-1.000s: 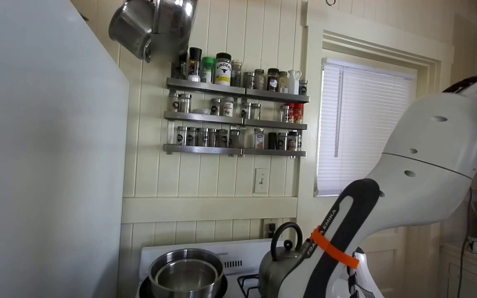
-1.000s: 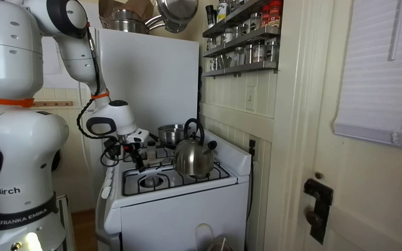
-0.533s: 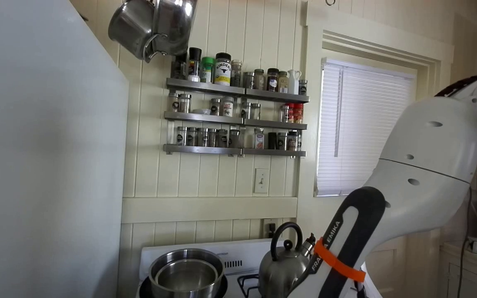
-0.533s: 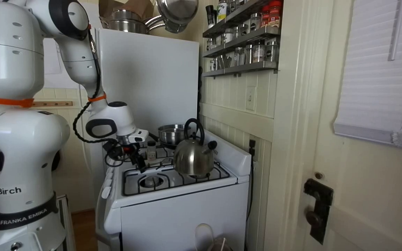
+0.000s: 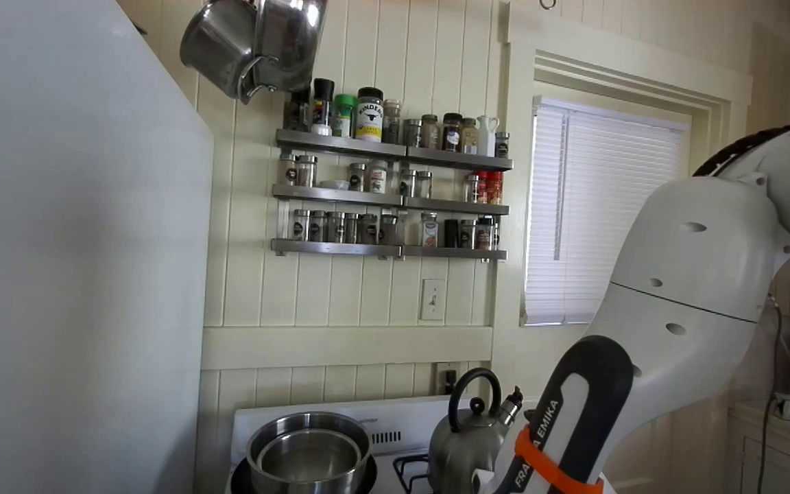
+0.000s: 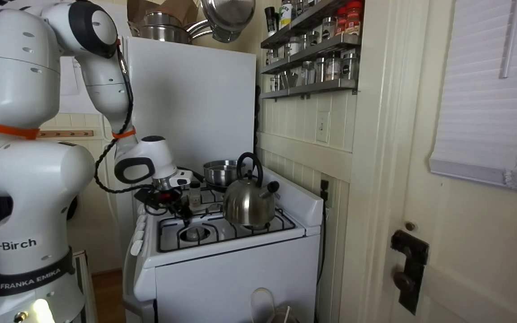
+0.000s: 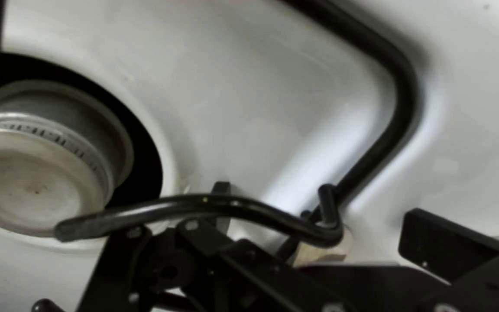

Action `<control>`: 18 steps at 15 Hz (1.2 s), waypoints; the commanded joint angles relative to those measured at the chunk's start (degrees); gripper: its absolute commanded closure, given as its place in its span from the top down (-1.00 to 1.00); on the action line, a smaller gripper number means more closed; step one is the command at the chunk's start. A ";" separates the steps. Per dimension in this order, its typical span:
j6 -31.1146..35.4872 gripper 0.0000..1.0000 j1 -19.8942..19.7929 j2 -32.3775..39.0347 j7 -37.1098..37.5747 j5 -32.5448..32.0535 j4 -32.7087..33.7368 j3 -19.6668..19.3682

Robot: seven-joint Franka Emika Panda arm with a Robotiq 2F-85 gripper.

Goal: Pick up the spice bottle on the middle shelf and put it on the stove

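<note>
The middle shelf of the wall rack holds several jars, including a whitish one; I cannot single out the spice bottle there. My gripper is low over the white stove, at its front burner. In the wrist view my gripper is open, its black fingers wide apart. A small pale beige round thing shows between them, partly hidden by a grate bar; I cannot tell whether it is the spice bottle. A clear jar with a dark lid stands on the stove just behind my gripper.
A steel kettle stands right of my gripper, and nested steel bowls sit at the back. A black grate bar crosses in front of my left finger. A burner lies left. A white fridge stands beyond the stove.
My arm has lowered, and the gripper has moved slightly right and down toward the front burner. The kettle's spout has come into view from behind the arm. The jar on the stove has not moved.
</note>
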 commanded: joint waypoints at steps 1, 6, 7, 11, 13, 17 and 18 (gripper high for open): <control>-1.25 1.00 9.40 3.02 0.18 -2.51 -0.03 -10.12; -0.13 1.00 5.94 0.24 0.00 -0.61 -0.09 -5.79; -0.13 1.00 5.88 0.23 0.00 -0.61 -0.09 -5.76; -0.13 1.00 5.82 0.22 0.00 -0.61 -0.08 -5.73; -0.13 1.00 5.81 0.22 0.00 -0.61 -0.08 -5.73; -0.13 1.00 5.80 0.22 0.00 -0.61 -0.07 -5.73; -0.13 1.00 5.80 0.22 0.00 -0.61 -0.07 -5.73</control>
